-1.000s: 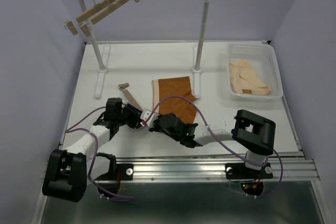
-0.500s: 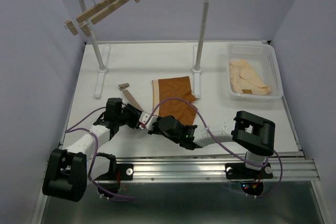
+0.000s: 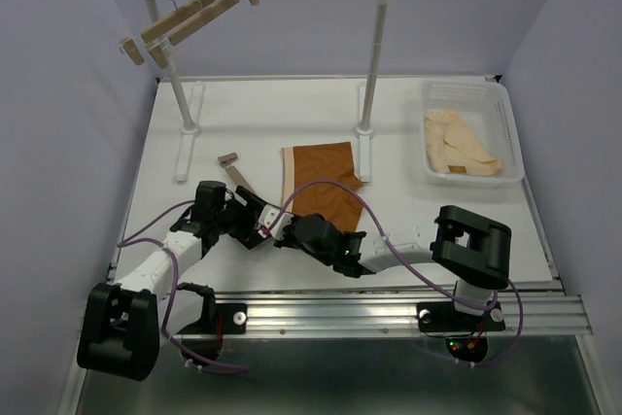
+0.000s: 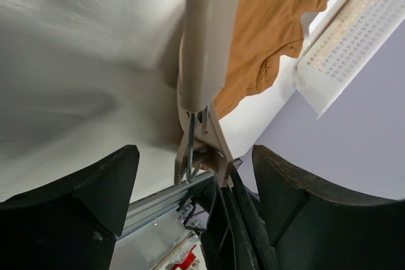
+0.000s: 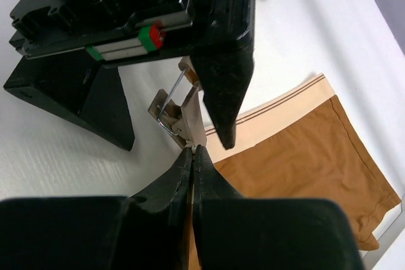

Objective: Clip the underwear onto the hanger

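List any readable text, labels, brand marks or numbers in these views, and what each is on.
None: no view shows any readable text.
left gripper: only a red and a green patch on its body, no lettering.
underwear: thin stripes on the waistband, no print visible.
hanger and basket: no visible marks.

Rust-brown underwear [image 3: 326, 191], beige waistband, flat on table [image 3: 272, 114]. Light-wood hanger [image 3: 237, 171] lies diagonally just beside waistband edge.

White table [image 3: 262, 123]: underwear [image 3: 326, 182] at centre, hanger [image 3: 236, 170] just left, rack [image 3: 367, 65] at far side, basket [image 3: 465, 86] far right.
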Controlling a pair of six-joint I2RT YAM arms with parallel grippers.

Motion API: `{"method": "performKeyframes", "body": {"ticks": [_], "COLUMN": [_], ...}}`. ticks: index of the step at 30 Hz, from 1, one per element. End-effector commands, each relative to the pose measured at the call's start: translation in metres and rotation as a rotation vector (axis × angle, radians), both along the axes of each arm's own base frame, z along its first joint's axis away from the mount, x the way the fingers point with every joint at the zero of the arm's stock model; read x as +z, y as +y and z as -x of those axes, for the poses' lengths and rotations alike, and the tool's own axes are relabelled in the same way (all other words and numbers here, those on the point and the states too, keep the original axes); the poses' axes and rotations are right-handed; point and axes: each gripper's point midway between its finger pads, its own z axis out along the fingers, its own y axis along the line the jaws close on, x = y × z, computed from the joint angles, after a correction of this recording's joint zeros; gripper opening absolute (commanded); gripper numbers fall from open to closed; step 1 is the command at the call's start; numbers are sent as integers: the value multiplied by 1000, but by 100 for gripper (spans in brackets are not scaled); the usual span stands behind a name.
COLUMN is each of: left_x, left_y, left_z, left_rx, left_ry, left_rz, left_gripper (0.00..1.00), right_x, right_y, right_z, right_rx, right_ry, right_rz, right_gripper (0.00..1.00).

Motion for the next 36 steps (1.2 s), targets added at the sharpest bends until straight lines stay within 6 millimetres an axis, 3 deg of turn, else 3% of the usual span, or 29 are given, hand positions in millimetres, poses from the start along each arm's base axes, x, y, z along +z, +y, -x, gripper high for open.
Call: {"method": "performKeyframes", "body": {"ticks": [1, 3, 6, 12, 19, 22, 27, 28, 31, 36], "left_x": [25, 25, 25, 30, 34, 33, 36, 37, 31, 16], "left_y": [2, 5, 10, 26, 46, 54, 65, 68, 78, 102], "left_z": [-13, -13, -13, -13, -12, -9, -9, -10, -10, -11], "left_rx": [0, 8, 25, 72, 128, 152, 191, 199, 235, 304], "left_ry": [-84, -82, -80, -79, -87, -88, -114, -129, -124, -112], "left_rz": [-33, -55, -77, -156, -252, -281, -318, -326, -366, -434], "left_gripper": [87, 98, 99, 99, 99, 99, 99, 99, 99, 99], "right_x": [31, 27, 23, 20, 31, 41, 56, 57, 58, 66], "right_y": [-1, -4, -5, -3, -9, -16, -42, -52, -75, -82], "right_z": [2, 6, 15, 40, 37, 29, 3, -13, -33, -42], "right_rx": [-21, -18, 11, 87, 15, -52, -157, -184, -230, -242], "right_ry": [-16, 10, 59, 197, 243, 238, 306, 332, 414, 406], "right_rz": [-101, -96, -103, -144, -209, -251, -371, -393, -457, -477], "right_gripper": [2, 8, 18, 58, 80, 98, 100, 100, 100, 100]}}
